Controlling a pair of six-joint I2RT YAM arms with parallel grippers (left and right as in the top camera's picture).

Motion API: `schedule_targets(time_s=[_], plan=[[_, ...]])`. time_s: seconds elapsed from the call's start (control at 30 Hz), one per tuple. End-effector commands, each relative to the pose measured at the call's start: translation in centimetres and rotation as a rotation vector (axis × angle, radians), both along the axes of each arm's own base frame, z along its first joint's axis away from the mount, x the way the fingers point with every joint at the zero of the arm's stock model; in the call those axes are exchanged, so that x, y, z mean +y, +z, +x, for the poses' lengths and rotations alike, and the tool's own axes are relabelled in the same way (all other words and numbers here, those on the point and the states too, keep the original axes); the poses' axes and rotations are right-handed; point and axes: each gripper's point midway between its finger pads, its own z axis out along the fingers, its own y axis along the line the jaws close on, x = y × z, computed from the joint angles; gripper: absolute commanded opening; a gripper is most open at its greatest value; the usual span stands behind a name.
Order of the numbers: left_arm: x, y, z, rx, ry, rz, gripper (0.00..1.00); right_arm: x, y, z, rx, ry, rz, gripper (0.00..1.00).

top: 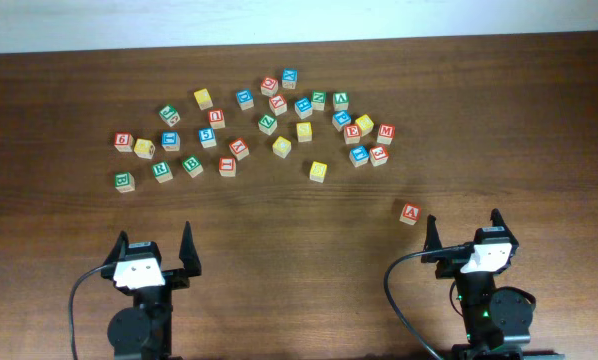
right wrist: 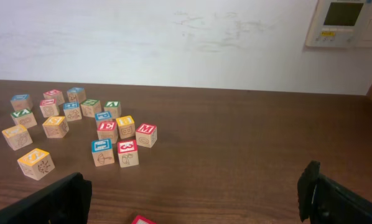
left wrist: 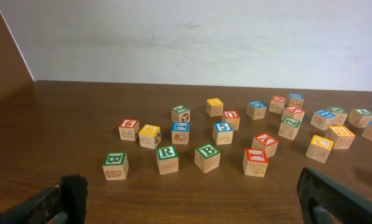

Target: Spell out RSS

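Note:
Many wooden letter blocks with coloured tops lie scattered across the far half of the dark wooden table (top: 299, 260). A green R block (left wrist: 167, 159) stands in the front row between two green B blocks; it also shows in the overhead view (top: 162, 171). I cannot read any S block for sure. A lone red block (top: 410, 213) sits just in front of my right gripper (top: 464, 232), and its edge shows in the right wrist view (right wrist: 144, 220). My left gripper (top: 157, 250) is open and empty near the front edge, well short of the blocks. Both grippers show open in the wrist views (left wrist: 192, 205) (right wrist: 195, 199).
A white wall rises behind the table's far edge (left wrist: 204, 83). A wall panel (right wrist: 348, 23) hangs at the upper right. A red block (right wrist: 127, 152) and a blue block (right wrist: 101, 152) are the nearest of the right-hand cluster. Cables trail behind both arms.

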Motion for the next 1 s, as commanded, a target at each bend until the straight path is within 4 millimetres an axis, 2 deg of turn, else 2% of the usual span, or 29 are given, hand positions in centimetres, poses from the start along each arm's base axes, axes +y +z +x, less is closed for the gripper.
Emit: schedule_targets(time_s=[0.0, 0.33, 0.37, 0.4, 0.43, 0.47, 0.5, 0.53, 0.57, 0.6, 0.63, 0.67, 0.7, 0.73, 0.77, 0.8, 0.87, 0.93, 0.97], plan=[[-0.1, -0.1, 0.0, -0.001, -0.008, 0.015, 0.99, -0.3, -0.2, 0.0, 0.000, -0.015, 0.001, 0.98], [-0.1, 0.1, 0.0, -0.008, -0.009, 0.015, 0.99, -0.3, -0.2, 0.0, 0.000, -0.015, 0.001, 0.98], [-2.4, 1.4, 0.1, -0.066, -0.138, -0.071, 0.99, -0.3, -0.2, 0.0, 0.000, -0.015, 0.001, 0.98], [-6.6, 1.7, -0.6, -0.061, -0.384, -0.160, 0.99, -0.3, -0.2, 0.0, 0.000, -0.015, 0.001, 0.98], [-10.7, 1.8, -2.4, -0.037, -0.642, -0.197, 0.99, -0.3, -0.2, 0.0, 0.000, -0.015, 0.001, 0.98], [-13.0, 3.1, -4.1, -0.084, -0.815, -0.170, 0.99, -0.3, -0.2, 0.0, 0.000, -0.015, 0.001, 0.98], [-15.2, 5.9, -6.8, -0.215, -1.007, -0.075, 0.99, -0.3, -0.2, 0.0, 0.000, -0.015, 0.001, 0.98], [-15.9, 10.9, -9.8, -0.493, -1.079, 0.110, 0.99, -0.3, -0.2, 0.0, 0.000, -0.015, 0.001, 0.98], [-15.8, 13.0, -11.1, -0.613, -1.069, 0.166, 0.99, -0.3, -0.2, 0.0, 0.000, -0.015, 0.001, 0.98], [-15.3, 15.9, -12.7, -0.772, -1.010, 0.225, 0.99, -0.3, -0.2, 0.0, 0.000, -0.015, 0.001, 0.98], [-14.2, 18.9, -13.4, -0.874, -0.916, 0.224, 0.99, -0.3, -0.2, 0.0, 0.000, -0.015, 0.001, 0.98], [-13.1, 21.3, -13.4, -0.906, -0.837, 0.188, 0.99, -0.3, -0.2, 0.0, 0.000, -0.015, 0.001, 0.99], [-11.9, 23.6, -13.1, -0.902, -0.750, 0.131, 0.99, -0.3, -0.2, 0.0, 0.000, -0.015, 0.001, 0.99], [-10.3, 25.9, -11.9, -0.833, -0.628, 0.096, 0.99, -0.3, -0.2, 0.0, 0.000, -0.015, 0.000, 0.98], [-9.9, 26.6, -9.9, -0.676, -0.574, 0.144, 0.99, -0.3, -0.2, 0.0, 0.000, -0.015, 0.001, 0.98], [-8.7, 26.5, -7.4, -0.476, -0.499, 0.095, 0.99, -0.3, -0.2, 0.0, 0.000, -0.015, 0.001, 0.98], [-8.2, 25.7, -3.5, -0.166, -0.478, 0.078, 0.99, -0.3, -0.2, 0.0, 0.000, -0.015, 0.001, 0.98], [-10.3, 24.7, -0.9, 0.056, -0.643, 0.060, 0.99, -0.3, -0.2, 0.0, 0.000, -0.015, 0.001, 0.98], [-10.2, 23.4, 0.7, 0.179, -0.646, 0.012, 0.99, -0.3, -0.2, 0.0, 0.000, -0.015, 0.001, 0.98]])
